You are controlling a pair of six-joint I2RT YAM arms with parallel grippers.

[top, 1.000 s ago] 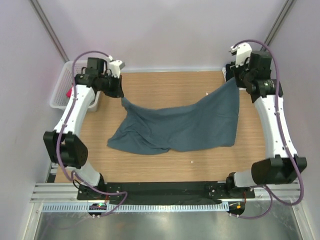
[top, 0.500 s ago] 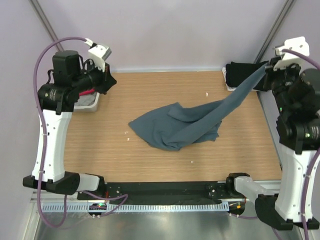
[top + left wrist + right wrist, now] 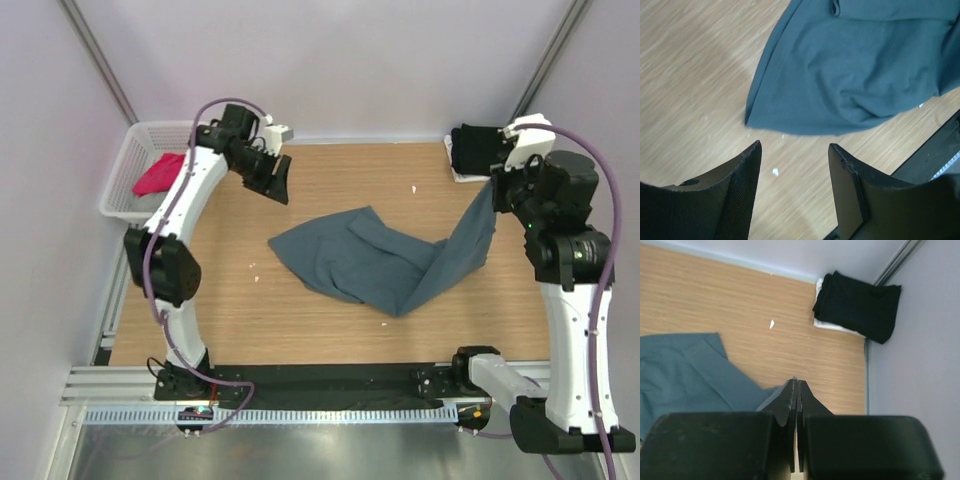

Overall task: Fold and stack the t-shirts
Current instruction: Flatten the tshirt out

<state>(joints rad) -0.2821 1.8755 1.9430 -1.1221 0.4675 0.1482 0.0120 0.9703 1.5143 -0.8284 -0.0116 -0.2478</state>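
Note:
A slate blue-grey t-shirt (image 3: 370, 255) lies crumpled in the middle of the wooden table, and its right side rises in a strip to my right gripper (image 3: 495, 188). That gripper (image 3: 797, 381) is shut on a thin edge of the shirt (image 3: 685, 370). My left gripper (image 3: 278, 180) hangs open over the far left of the table, holding nothing. In the left wrist view the gripper (image 3: 795, 146) frames bare wood, with the shirt (image 3: 855, 75) beyond its tips. A folded black t-shirt (image 3: 475, 148) sits in the far right corner. A magenta-pink t-shirt (image 3: 160, 173) lies in the basket.
The white mesh basket (image 3: 120, 175) stands off the table's far left corner. The black t-shirt (image 3: 857, 305) rests on a pale folded layer (image 3: 832, 325). Small white scraps (image 3: 414, 187) dot the wood. A black rail runs along the near edge.
My left gripper has opened and let go of the blue-grey shirt, whose left side dropped onto the table. The left arm swung to the right. The right gripper still holds its edge.

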